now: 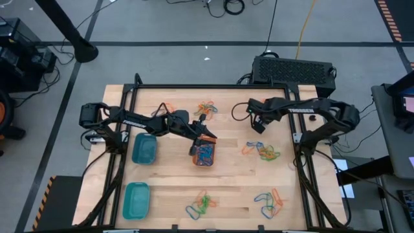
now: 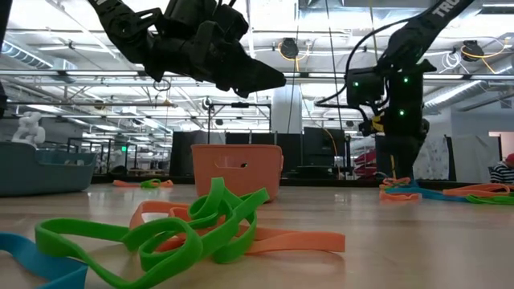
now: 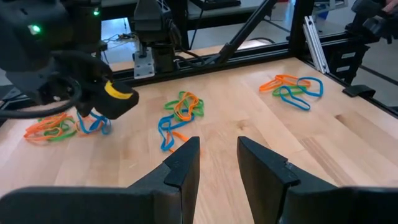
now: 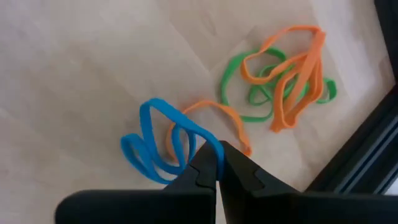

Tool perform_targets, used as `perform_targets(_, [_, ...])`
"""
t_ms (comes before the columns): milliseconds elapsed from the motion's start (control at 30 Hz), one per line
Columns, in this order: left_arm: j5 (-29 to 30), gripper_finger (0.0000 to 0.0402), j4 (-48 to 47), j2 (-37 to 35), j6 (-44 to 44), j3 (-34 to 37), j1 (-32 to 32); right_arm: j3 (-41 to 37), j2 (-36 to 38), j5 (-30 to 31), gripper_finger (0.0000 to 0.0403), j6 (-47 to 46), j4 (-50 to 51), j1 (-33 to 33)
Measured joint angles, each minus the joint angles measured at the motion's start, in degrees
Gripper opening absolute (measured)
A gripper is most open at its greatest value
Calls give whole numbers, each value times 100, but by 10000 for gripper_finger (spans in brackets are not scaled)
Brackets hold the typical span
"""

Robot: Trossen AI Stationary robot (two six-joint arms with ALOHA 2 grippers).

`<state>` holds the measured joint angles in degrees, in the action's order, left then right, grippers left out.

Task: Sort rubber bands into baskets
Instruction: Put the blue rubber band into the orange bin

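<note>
High view, orange basket (image 1: 204,154) holding rubber bands (image 1: 206,152) (mixed colours), teal baskets (image 1: 144,148).

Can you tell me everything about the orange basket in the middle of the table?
The orange basket is a small plastic tub with rounded corners and a handle slot cut in its side. It stands upright on the wooden table, near the middle. From above, a tangle of rubber bands, mostly blue, shows inside it. The left claw hovers above its rim with fingers apart, not touching it. Two teal baskets sit apart to its left.
</note>
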<state>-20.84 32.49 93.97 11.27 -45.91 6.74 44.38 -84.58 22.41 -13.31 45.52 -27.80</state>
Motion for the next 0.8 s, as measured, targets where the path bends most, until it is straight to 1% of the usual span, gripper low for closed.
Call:
perform_targets(167, [2,116,2,-4,2,0,4,4,38,-23,13,-100,-342,-122])
perform_targets(333, [2,116,2,-4,3,0,2,4,35,-41,52,-89,-226,-222])
perform_targets(400, [2,116,2,-4,4,0,4,4,35,-202,69,-10,-136,-259])
perform_targets(533, [4,116,2,-4,9,0,3,95,35,-749,94,-26,255,-266])
perform_targets(667, [4,116,2,-4,57,0,4,287,35,-777,102,-306,550,-245])
perform_targets(800, [7,116,0,-4,61,0,3,317,35,-780,102,-697,579,-246])
